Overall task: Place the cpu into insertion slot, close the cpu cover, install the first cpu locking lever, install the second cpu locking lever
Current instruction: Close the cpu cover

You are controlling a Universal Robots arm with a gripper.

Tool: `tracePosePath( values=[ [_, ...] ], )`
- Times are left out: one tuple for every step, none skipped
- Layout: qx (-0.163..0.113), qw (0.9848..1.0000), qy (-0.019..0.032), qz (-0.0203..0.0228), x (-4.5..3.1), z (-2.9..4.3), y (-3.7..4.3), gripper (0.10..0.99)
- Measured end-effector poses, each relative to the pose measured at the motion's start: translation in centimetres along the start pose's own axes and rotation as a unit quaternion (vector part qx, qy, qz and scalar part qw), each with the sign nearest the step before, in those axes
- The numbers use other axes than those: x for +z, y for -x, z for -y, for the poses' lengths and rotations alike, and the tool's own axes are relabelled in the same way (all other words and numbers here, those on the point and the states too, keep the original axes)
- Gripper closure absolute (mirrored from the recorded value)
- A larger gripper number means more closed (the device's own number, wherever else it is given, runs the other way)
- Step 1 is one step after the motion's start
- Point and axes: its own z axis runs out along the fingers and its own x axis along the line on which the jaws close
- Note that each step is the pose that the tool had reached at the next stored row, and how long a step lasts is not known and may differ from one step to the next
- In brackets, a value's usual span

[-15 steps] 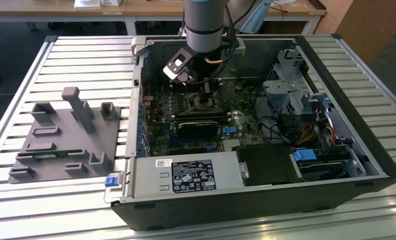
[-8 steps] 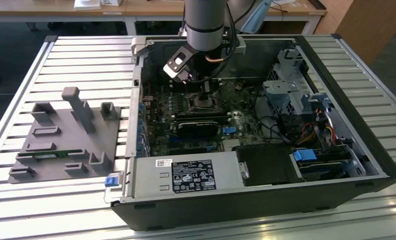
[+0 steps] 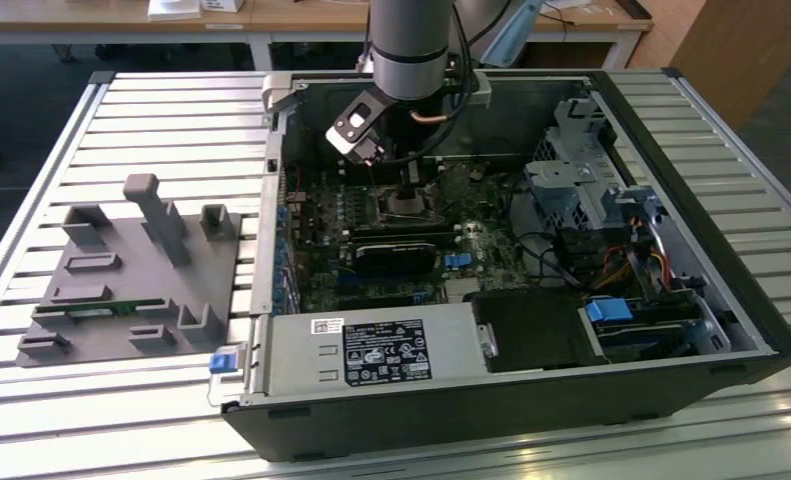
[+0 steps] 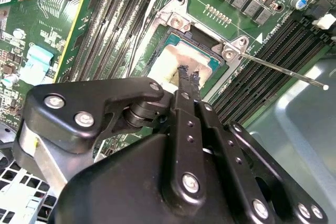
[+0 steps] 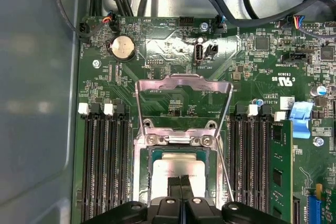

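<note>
The fingers (image 4: 185, 93) of the gripper (image 4: 189, 73) are seen pressed together, with nothing clasped, their tips directly over the cpu (image 5: 176, 170), which is seated flat in the insertion slot (image 5: 140, 182). The cpu cover (image 5: 184, 81) is swung open beyond the slot's hinged edge.

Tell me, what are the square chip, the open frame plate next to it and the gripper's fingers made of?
The cpu top looks like metal: pale silvery grey with a dull sheen. The cpu cover seems thin sheet metal: bright, with reflective edges. The gripper has matt black fingers fixed with screws; metal or hard plastic, I cannot tell.
</note>
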Motion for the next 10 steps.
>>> tracePosePath(
  values=[
    [0.000, 1.0000, -0.0002, 0.0000, -0.05, 0.00, 0.00, 0.980],
    [0.000, 1.0000, -0.0002, 0.0000, -0.10, -0.01, 0.00, 0.980],
    [0.000, 1.0000, -0.0002, 0.0000, -0.16, -0.01, -0.01, 0.980],
    [0.000, 1.0000, -0.0002, 0.0000, -0.25, -0.02, -0.01, 0.980],
    [0.000, 1.0000, -0.0003, 0.0000, -0.34, -0.03, -0.01, 0.980],
    [0.000, 1.0000, -0.0003, 0.0000, -0.43, -0.03, -0.01, 0.980],
    [0.000, 1.0000, -0.0004, 0.0000, -0.53, -0.04, -0.01, 0.980],
    [0.000, 1.0000, -0.0005, 0.0000, -0.61, -0.05, -0.01, 0.980],
    [0.000, 1.0000, -0.0007, 0.0000, -0.68, -0.06, -0.01, 0.980],
    [0.000, 1.0000, -0.0009, 0.0000, -0.75, -0.09, -0.01, 0.980]
  ],
)
